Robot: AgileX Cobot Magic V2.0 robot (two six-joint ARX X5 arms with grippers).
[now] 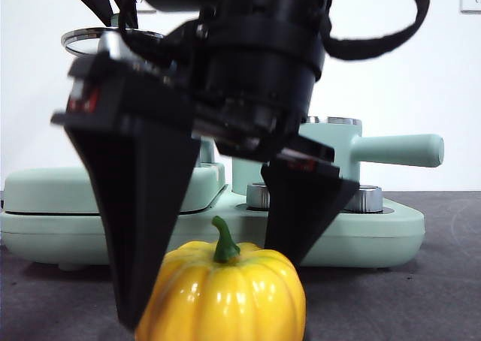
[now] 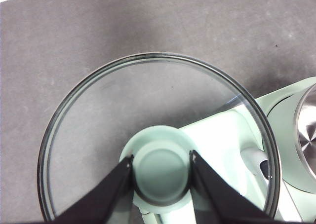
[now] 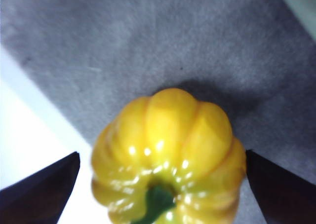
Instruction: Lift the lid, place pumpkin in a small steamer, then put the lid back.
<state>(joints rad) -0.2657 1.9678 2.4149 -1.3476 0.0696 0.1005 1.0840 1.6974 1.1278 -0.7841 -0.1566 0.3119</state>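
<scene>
The yellow-orange pumpkin (image 1: 225,292) with its green stem sits on the dark table near the front edge. My right gripper (image 1: 214,288) is lowered over it and open, one black jaw on each side. In the right wrist view the pumpkin (image 3: 165,150) lies between the spread jaws of the right gripper (image 3: 160,160), one jaw close to its side and the other apart. My left gripper (image 2: 161,160) is shut on the mint-green knob (image 2: 160,177) of the glass lid (image 2: 123,100), holding it up in the air at the upper left (image 1: 90,37). Behind, the small steamer (image 1: 331,149) stands uncovered, its handle (image 1: 398,149) pointing right.
A wide mint-green griddle unit (image 1: 45,198) stretches across the back of the table and carries the pot. The table's pale edge (image 3: 29,135) runs close beside the pumpkin. The steamer's steel rim (image 2: 306,135) shows beside the held lid.
</scene>
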